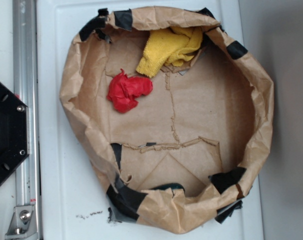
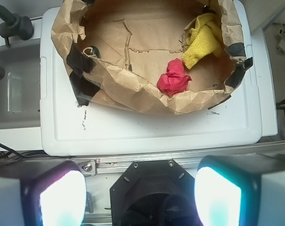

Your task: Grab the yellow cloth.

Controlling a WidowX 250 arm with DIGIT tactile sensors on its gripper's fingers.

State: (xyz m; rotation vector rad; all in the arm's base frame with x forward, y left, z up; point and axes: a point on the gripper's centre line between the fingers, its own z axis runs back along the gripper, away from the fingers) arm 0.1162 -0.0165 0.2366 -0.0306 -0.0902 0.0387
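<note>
The yellow cloth [image 1: 169, 49] [image 2: 203, 38] lies folded inside the brown paper bag, against its far wall in the exterior view and at the upper right in the wrist view. My gripper [image 2: 140, 197] is open, with its two bright pads far apart at the bottom of the wrist view and nothing between them. It hovers over the black robot base, well away from the bag and both cloths. The gripper is out of the exterior view.
The rolled-down paper bag [image 1: 76, 75] [image 2: 128, 89], patched with black tape, stands on a white surface [image 2: 133, 132]. A red cloth wad [image 1: 127, 91] [image 2: 173, 79] lies inside it near the yellow cloth. The black robot base [image 1: 6, 132] [image 2: 154, 193] and a metal rail [image 1: 24, 60] sit beside the surface.
</note>
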